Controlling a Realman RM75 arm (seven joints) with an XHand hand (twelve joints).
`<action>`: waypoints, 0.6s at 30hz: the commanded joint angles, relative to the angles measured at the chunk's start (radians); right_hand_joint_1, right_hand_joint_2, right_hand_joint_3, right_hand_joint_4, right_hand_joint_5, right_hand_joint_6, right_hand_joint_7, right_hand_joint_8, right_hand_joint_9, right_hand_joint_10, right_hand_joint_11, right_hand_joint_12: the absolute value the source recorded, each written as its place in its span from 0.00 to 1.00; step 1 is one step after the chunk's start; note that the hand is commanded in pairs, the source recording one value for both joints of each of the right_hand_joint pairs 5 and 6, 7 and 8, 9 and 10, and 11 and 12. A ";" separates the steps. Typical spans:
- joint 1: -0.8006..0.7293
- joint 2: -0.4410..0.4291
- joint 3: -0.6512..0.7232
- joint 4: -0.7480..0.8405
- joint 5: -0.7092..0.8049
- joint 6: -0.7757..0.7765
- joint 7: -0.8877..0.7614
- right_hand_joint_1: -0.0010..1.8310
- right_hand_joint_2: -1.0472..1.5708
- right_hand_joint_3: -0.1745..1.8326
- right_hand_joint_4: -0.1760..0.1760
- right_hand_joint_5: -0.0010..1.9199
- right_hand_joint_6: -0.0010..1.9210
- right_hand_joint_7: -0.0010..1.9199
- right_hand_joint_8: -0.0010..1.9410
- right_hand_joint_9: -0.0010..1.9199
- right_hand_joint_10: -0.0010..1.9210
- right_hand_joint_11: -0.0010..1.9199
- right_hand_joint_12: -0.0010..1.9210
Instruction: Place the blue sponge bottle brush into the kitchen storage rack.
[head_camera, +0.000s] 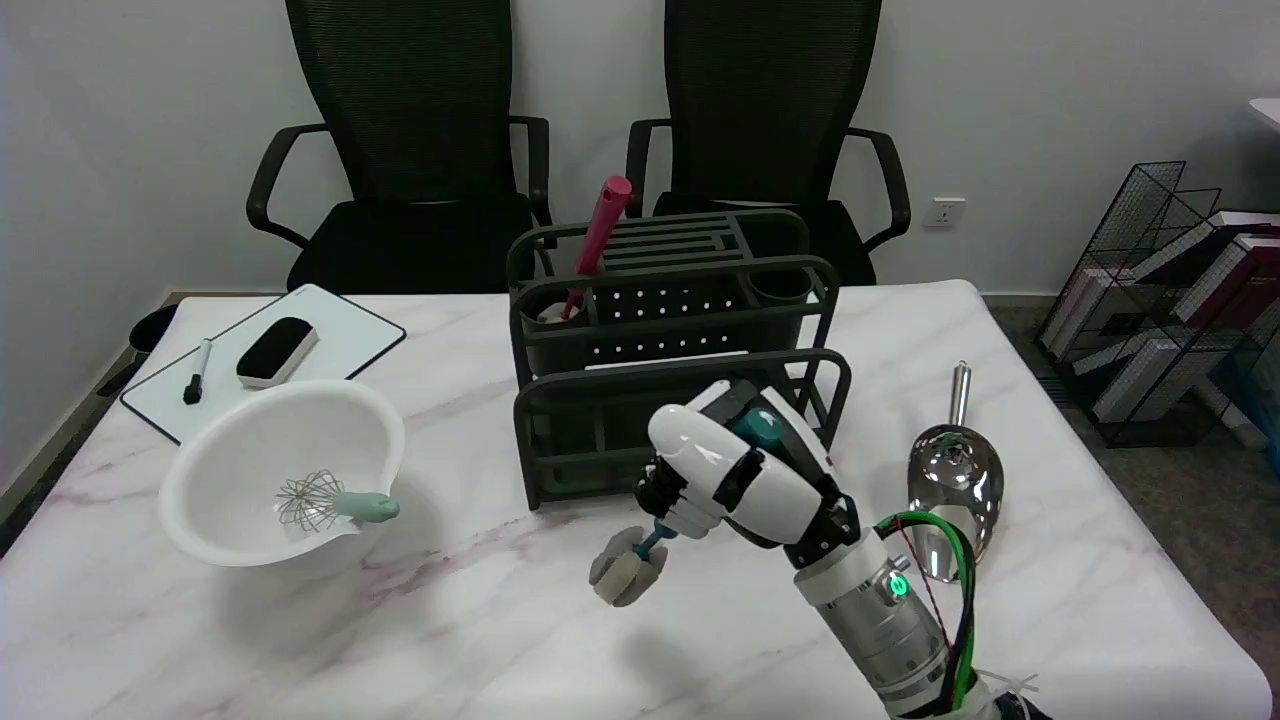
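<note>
- Your right hand (735, 470) was over the bench (480, 640), just in front of the kitchen storage rack (670, 340), with the arm reaching in from the lower right.
- Its fingers were wrapped around the handle of the blue sponge bottle brush (640, 555), so you were gripping the brush.
- The brush hung tilted: its teal handle end showed above the hand, near the rack's front rail, and its grey sponge head pointed down and to the left.
- You could see a shadow on the marble beneath the sponge head; the head was held clear of the bench.
- The brush was still outside the rack, in front of its lower front section.
- The rack stood dark and upright at the middle of the bench, with a red utensil (600, 240) leaning out of its rear left cup.
- To your left sat a white bowl (250, 450) holding a whisk (330, 500) with a pale green handle resting on the rim.
- Behind the bowl lay a small whiteboard (340, 330) carrying a black eraser (277, 350) and a marker (196, 372), side by side.
- To the right of your arm lay a shiny metal scoop (955, 480), its handle pointing away from you.
- Two black office chairs (410, 150) stood behind the bench, and a wire book rack (1160, 300) stood on the floor at the far right.
</note>
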 joint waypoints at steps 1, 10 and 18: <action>0.026 0.033 0.064 -0.015 -0.011 0.033 0.153 0.55 1.00 0.44 0.50 1.00 1.00 1.00 0.99 1.00 1.00 1.00 1.00; 0.041 0.132 0.320 0.217 0.038 -0.060 0.175 0.55 1.00 0.45 0.50 1.00 1.00 1.00 0.99 1.00 1.00 1.00 1.00; 0.159 0.165 0.593 0.202 0.143 -0.319 0.321 0.56 1.00 0.43 0.50 1.00 1.00 1.00 0.99 1.00 1.00 1.00 1.00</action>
